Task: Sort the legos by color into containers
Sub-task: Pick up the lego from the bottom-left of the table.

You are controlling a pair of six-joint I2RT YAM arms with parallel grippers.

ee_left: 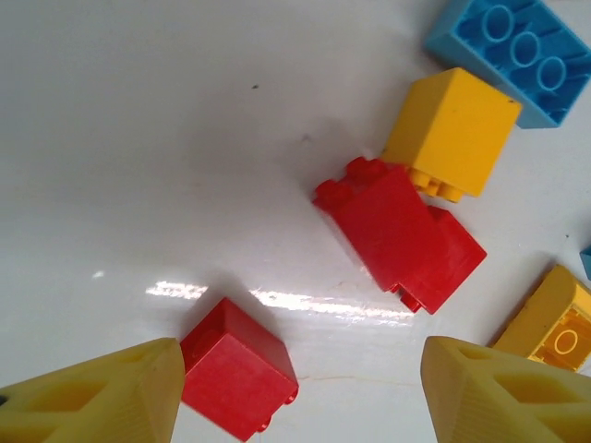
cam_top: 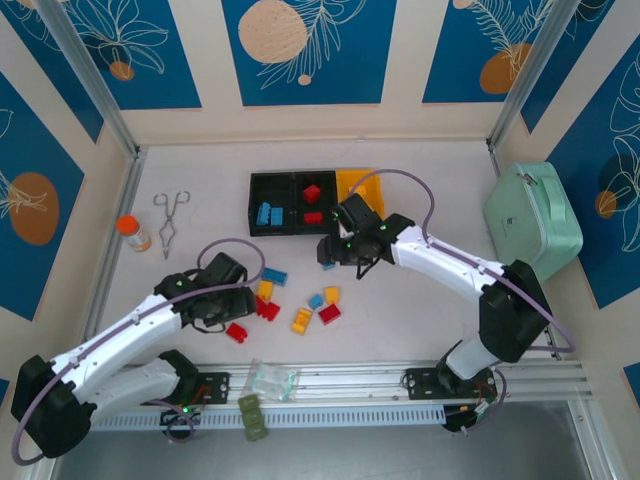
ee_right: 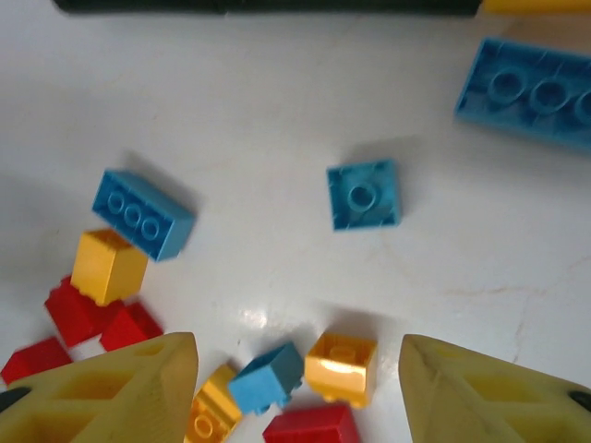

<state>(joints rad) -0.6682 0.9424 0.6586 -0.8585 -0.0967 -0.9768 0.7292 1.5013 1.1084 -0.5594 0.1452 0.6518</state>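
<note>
Left wrist view: a small red brick (ee_left: 238, 378) lies on the white table (ee_left: 138, 138) between the wide-spread fingers of the left claw (ee_left: 300, 369), just beside one finger, and the claw grips nothing. Ahead, a larger red brick (ee_left: 399, 235) touches a yellow brick (ee_left: 452, 129). In the right wrist view the right claw (ee_right: 295, 369) gapes empty over loose bricks, with a small blue brick (ee_right: 363, 194) ahead of it. In the top view, the bins (cam_top: 268, 180) stand farther back on the table.

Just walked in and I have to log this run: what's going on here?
Two robot arms are sorting legos by color into a row of bins. The left black bin holds blue bricks, the middle black bin red ones. Several bricks lie loose on the table. The left hand is open above a loose red brick; the right hand is open and empty above other loose bricks.
</note>
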